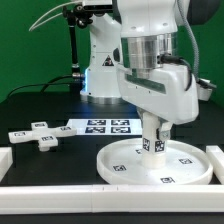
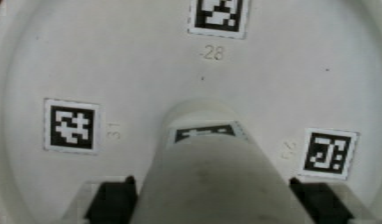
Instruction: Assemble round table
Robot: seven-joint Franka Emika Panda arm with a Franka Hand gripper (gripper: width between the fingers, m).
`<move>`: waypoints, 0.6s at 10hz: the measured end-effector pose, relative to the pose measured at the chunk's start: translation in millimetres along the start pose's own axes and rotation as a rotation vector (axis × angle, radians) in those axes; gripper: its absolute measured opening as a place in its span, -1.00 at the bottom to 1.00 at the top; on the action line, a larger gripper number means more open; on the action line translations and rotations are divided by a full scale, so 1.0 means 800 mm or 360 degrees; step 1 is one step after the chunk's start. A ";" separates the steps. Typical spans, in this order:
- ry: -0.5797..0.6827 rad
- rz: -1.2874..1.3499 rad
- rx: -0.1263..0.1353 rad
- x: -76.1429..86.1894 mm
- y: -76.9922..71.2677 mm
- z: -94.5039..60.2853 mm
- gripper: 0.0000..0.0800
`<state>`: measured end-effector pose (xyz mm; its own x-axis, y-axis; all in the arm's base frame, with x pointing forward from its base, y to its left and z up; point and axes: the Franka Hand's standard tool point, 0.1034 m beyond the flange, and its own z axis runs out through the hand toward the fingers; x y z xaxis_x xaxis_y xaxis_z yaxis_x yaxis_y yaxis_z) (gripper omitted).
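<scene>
Round disc point(image 1: 120, 166), white, tagged, under upright leg point(image 1: 152, 137)

One disc point(image 1: 120, 166), one cylinder leg point(image 1: 152, 141), one cross base point(image 1: 38, 134), one marker board point(image 1: 105, 126).

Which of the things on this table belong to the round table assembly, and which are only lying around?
Belong: round disc, cylinder leg, cross-shaped base.
Just lying about: marker board, white border blocks.
</scene>
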<state>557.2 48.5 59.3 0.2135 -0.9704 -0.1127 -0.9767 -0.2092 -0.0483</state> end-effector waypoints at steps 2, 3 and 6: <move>-0.0052 0.0266 0.0033 0.001 -0.002 0.000 0.02; -0.0067 0.0479 0.0069 0.001 -0.005 0.000 0.02; -0.0078 0.0573 0.0086 0.000 -0.007 0.000 0.03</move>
<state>562.8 49.6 59.2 -0.1416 -0.9736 -0.1793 -0.9871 0.1526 -0.0491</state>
